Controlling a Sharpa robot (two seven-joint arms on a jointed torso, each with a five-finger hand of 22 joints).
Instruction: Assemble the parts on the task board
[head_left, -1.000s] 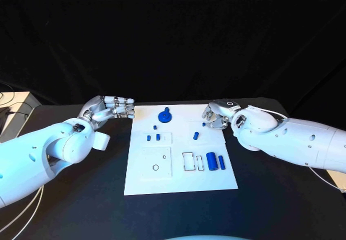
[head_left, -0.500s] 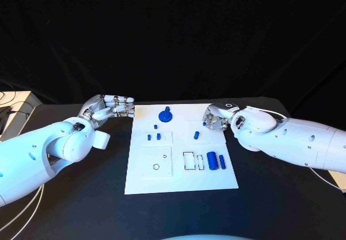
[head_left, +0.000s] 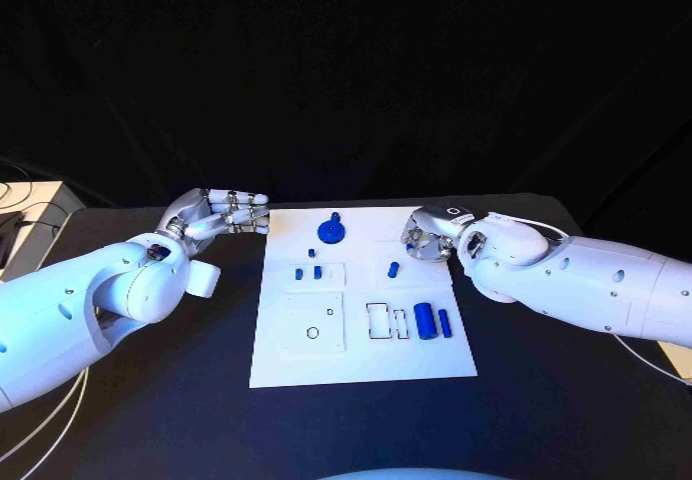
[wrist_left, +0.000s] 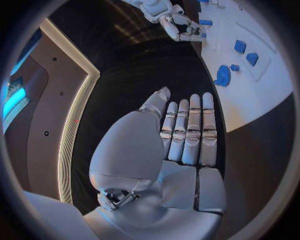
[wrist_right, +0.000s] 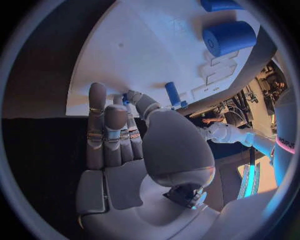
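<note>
The white task board (head_left: 361, 360) lies mid-table. On it are a round blue part (head_left: 332, 233), several small blue pegs (head_left: 394, 269) and a blue cylinder (head_left: 423, 320) beside a thinner one (head_left: 444, 323). My right hand (head_left: 430, 240) hovers over the board's far right corner. In the right wrist view its thumb and a finger are close to a small blue piece (wrist_right: 125, 98), with a peg (wrist_right: 172, 93) and the cylinder (wrist_right: 229, 37) beyond. My left hand (head_left: 224, 213) stays off the board's far left corner, fingers (wrist_left: 190, 132) straight, side by side and holding nothing.
Empty outlined slots (head_left: 385, 320) and a raised square plate (head_left: 313, 322) occupy the board's middle. Black table (head_left: 144, 400) surrounds the board on all sides. The left wrist view shows the round part (wrist_left: 223, 76) and my right hand (wrist_left: 175, 25) across the board.
My right hand has edged slightly lower and nearer the board's top right area. The left hand and the parts on the board have not moved.
</note>
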